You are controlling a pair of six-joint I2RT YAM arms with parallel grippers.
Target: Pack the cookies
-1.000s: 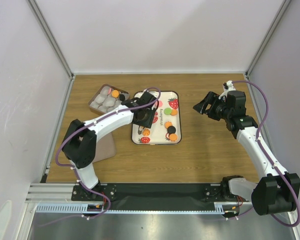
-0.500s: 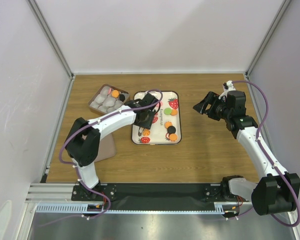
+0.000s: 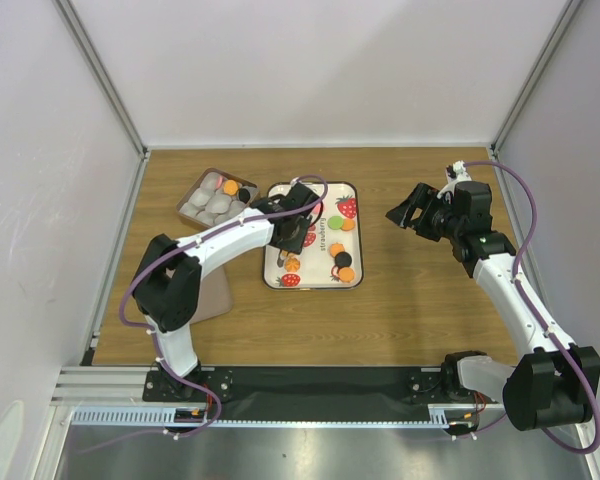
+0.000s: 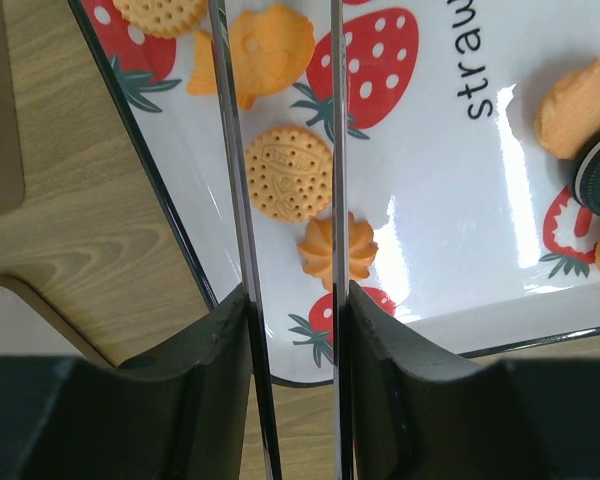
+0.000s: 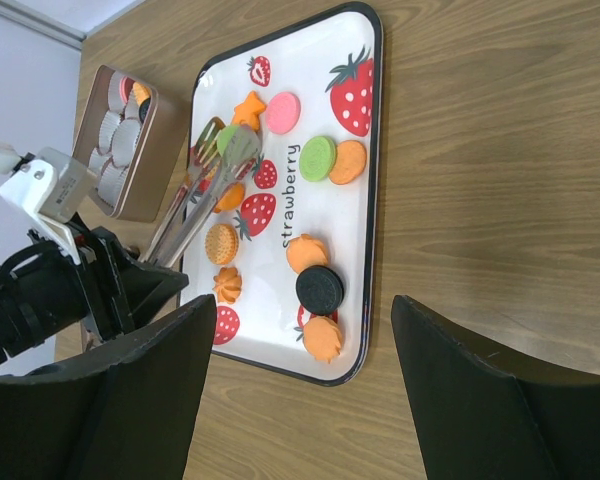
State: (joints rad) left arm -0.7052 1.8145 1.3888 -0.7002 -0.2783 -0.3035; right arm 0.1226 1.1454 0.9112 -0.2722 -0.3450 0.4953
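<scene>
**Left pincer grips the tongs over the tray**

The left pincer [image 4: 296,300] is clamped around a pair of metal tongs [image 5: 202,195], whose blades run out ahead of it over the tray [image 5: 360,210]. Against the picture from a second back, we see its arm swung in slightly towards the tray. The right pincer [image 5: 302,300] has not moved. Its jaws are spread wide with nothing between them, and it hangs over bare table with the tray well off to its left.

At the tips of the tongs lies a green cookie [image 5: 228,138]; we cannot tell whether the tips touch it. In the left wrist view a round biscuit [image 4: 288,172] shows between the two blades. The other cookies [image 5: 318,157] lie spread over the strawberry-printed tray on both sides of the blades: pink, green, several orange and one black.

Beyond the left pincer, on its left, stands a brown box [image 5: 160,150] of white paper cups, with an orange and a black cookie in it.

The wooden table [image 3: 420,300] carries all of this. White panels on metal posts close it in on three sides.
</scene>
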